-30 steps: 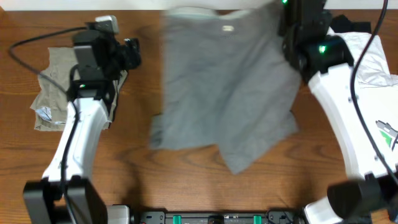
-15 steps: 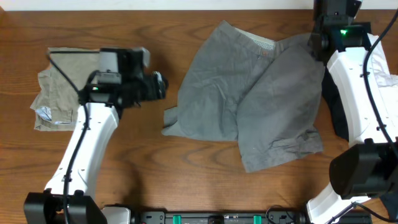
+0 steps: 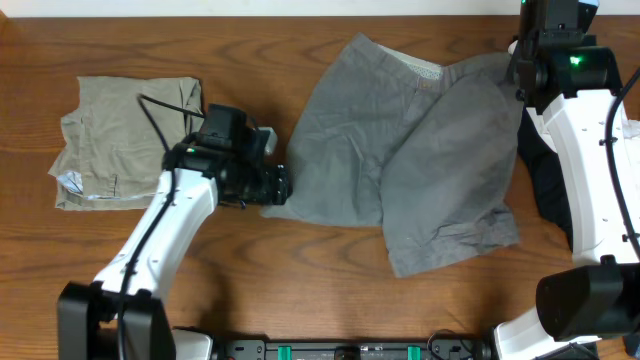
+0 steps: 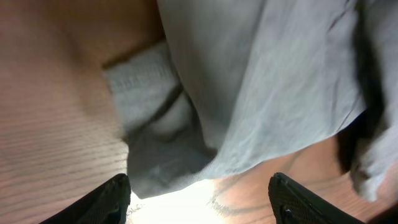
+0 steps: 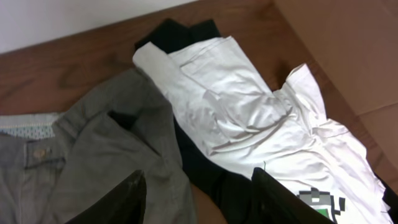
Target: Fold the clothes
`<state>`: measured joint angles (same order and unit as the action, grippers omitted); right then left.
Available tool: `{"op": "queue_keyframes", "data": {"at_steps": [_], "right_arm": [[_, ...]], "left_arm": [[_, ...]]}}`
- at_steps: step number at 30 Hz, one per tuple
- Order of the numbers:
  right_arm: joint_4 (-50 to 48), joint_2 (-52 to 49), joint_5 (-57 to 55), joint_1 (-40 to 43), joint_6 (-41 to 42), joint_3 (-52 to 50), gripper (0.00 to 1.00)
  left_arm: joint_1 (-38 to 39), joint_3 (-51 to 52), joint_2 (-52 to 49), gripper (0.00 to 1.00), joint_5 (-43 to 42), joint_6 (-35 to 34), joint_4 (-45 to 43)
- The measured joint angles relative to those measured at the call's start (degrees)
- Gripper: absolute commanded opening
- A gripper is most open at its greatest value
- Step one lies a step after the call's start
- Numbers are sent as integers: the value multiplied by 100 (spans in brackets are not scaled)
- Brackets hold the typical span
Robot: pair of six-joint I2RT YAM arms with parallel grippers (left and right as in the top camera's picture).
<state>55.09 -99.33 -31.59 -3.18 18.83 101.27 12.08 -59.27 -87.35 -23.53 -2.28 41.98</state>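
The grey shorts lie spread mid-table in the overhead view, waistband toward the far edge, with the left gripper at their left hem corner. The left wrist view shows its jaws spread wide over that hem, gripping nothing. In the right wrist view, the right gripper is likewise spread and empty, above the waistband end beside a black garment and a white garment.

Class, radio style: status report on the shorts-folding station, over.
Open left tool at grey shorts hem corner. Open right tool above waistband end. Shorts spread, creased, unfolded. Black garment and white garment abut that end.
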Motion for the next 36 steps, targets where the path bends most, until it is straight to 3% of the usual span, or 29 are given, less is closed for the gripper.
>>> {"op": "queue_keyframes", "data": {"at_steps": [4,5,6,7,8,16,21,23,24,26,29,30,36], "right_arm": [[13,0,118,0,0,2,52],[15,0,162,0,0,2,52],[15,0,188,0,0,2,51],[17,0,221,0,-2,2,50],[24,0,243,0,-4,2,50],[260,0,345,0,-4,2,48],[496,0,457,0,-7,2,46],[612,0,520,0,-15,2,45],[667,0,551,0,-17,2,45],[734,0,623,0,-17,2,45],[776,0,664,0,-17,2,45],[778,0,675,0,-17,2,45],[789,0,734,0,-17,2,46]], "left_arm": [[195,46,-278,70,0,107,-87],[245,48,-358,60,0,125,-129],[293,48,-452,40,4,146,-170],[328,48,-535,10,11,190,-192],[361,48,-632,6,15,251,-197],[284,-61,-1051,6,807,382,-278],[-260,-988,-1051,6,1425,363,-1403],[-444,-1366,-1051,14,1521,315,-1932],[-507,-1510,-1049,27,1550,291,-2105],[-616,-1768,-1036,63,1637,223,-2214],[-651,-1943,-1003,93,1690,157,-1805],[-647,-1969,-999,98,1676,136,-1471],[-627,-1943,-999,98,1128,-39,739]]}}
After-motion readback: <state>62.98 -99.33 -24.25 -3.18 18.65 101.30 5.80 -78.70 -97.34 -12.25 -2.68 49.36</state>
